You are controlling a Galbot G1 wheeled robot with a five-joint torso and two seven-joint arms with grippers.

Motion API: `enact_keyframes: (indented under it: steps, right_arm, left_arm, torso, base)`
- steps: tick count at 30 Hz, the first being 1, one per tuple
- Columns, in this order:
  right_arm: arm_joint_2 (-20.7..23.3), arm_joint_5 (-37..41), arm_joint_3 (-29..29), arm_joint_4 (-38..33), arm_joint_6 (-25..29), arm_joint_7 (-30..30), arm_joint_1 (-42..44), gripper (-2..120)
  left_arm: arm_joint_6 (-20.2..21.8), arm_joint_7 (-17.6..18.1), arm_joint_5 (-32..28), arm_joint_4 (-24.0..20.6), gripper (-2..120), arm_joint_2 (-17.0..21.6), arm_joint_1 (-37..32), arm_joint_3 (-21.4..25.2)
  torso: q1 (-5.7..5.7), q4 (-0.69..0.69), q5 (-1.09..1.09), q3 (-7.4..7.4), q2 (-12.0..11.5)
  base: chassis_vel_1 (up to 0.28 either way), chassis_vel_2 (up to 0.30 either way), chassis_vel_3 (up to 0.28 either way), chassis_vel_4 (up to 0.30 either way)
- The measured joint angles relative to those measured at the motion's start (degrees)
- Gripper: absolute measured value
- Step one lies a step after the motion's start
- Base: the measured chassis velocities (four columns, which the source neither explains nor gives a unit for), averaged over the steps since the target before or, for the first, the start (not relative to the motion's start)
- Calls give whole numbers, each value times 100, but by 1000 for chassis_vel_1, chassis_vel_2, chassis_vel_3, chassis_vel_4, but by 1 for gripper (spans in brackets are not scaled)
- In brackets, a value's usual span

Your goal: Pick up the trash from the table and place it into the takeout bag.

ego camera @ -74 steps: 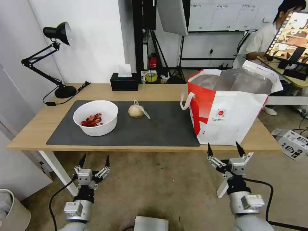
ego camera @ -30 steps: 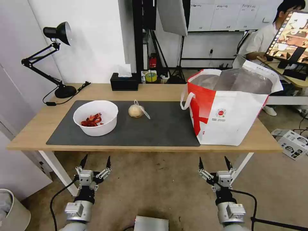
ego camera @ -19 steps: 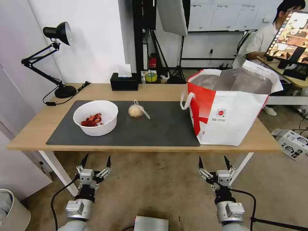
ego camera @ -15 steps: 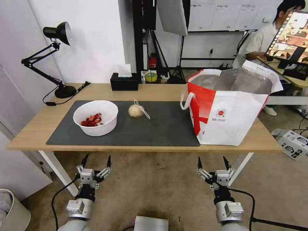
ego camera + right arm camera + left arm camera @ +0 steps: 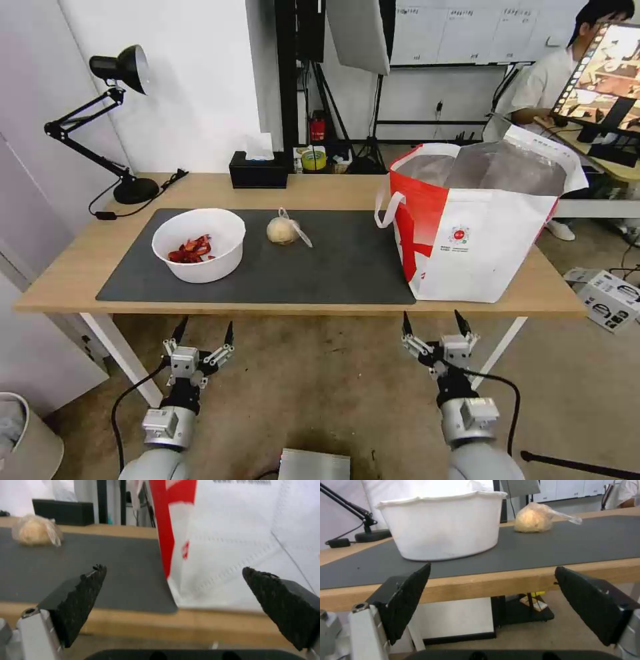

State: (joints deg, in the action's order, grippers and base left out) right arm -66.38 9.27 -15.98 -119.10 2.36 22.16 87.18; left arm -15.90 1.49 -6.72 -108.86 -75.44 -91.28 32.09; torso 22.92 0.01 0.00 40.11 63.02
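Along the table, a bowl and bagged lump sit left of the takeout bag; left gripper and right gripper hang below, spread wide, empty.

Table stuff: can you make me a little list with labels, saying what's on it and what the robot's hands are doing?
table: light wood, with a dark grey mat
white bowl: on the mat, red scraps inside
beige lump in clear bag: on the mat, beside the bowl
takeout bag: upright, open, at the table's right end
black tissue box: at the back edge
left end effector: open, empty, below the table's front edge
right end effector: open, empty, below the bag
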Motion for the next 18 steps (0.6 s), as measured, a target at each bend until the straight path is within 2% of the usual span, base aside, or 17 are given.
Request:
enact_keyframes:
  steps: [12, 15, 18]
  right_arm:
    - [224, 373, 388, -4, -330, 108, -717, 100]
    - [300, 487, 521, -23, -479, 110, -961, 100]
    - [461, 915, 821, -64, -864, 220, -1525, 100]
  left_arm:
    - [13, -86, -10, -26, 100, -32, -21, -3]
    - [28, -87, -8, -41, 100, -40, -15, -8]
    - [33, -92, -7, -28, 100, -14, -12, 14]
  torso:
    - [0, -1, 0, 0, 0]
    - [0, -2, 1, 0, 0]
    - [0, -1, 1, 0, 0]
  base:
    - [0, 0, 0, 0]
    - [0, 0, 0, 0]
    - [0, 0, 0, 0]
